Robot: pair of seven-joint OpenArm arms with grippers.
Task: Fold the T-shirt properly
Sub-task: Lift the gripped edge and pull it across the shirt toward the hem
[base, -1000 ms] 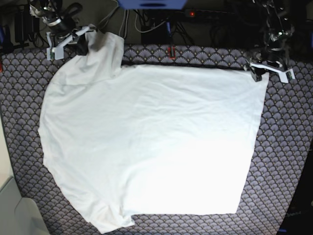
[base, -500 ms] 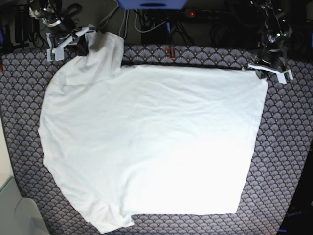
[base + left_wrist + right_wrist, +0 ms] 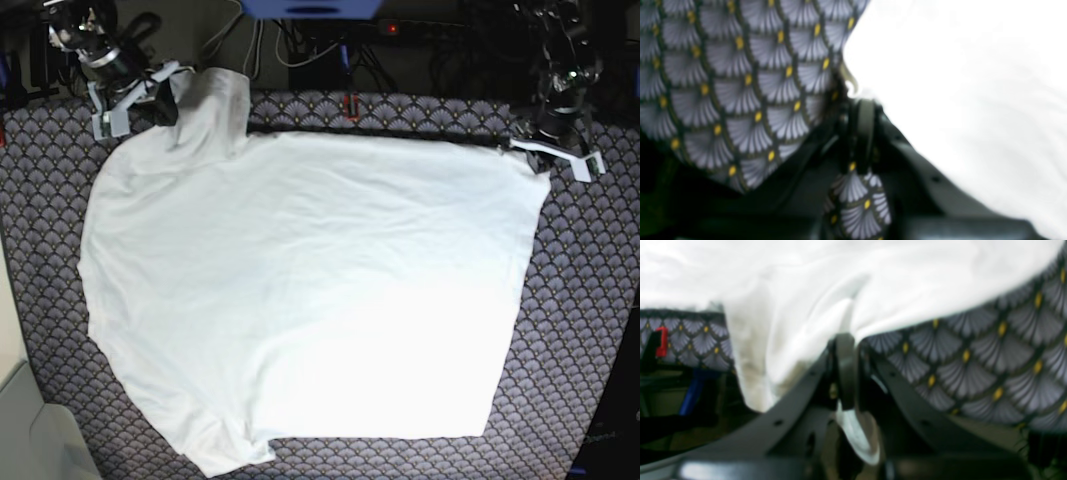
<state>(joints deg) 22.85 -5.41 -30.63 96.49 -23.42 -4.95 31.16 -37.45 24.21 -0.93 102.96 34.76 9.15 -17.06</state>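
Note:
The white T-shirt (image 3: 300,280) lies spread flat over most of the patterned table. My right gripper (image 3: 165,90), at the far left corner, is shut on a bunch of the shirt's fabric and holds it raised off the table. In the right wrist view the cloth (image 3: 840,273) runs between the closed fingers of the right gripper (image 3: 845,340) and hangs out below them. My left gripper (image 3: 535,148) sits at the shirt's far right corner. In the left wrist view, the left gripper (image 3: 860,106) has its jaws together on the edge of the T-shirt (image 3: 957,83).
A scale-patterned tablecloth (image 3: 580,300) covers the table around the shirt. Cables and a power strip (image 3: 390,28) lie behind the far edge. A small red clip (image 3: 350,105) sits at that edge. A pale box (image 3: 20,430) stands at the lower left.
The left gripper has closed on the shirt's far right corner. The right gripper has drawn its bunch of cloth slightly up and to the left.

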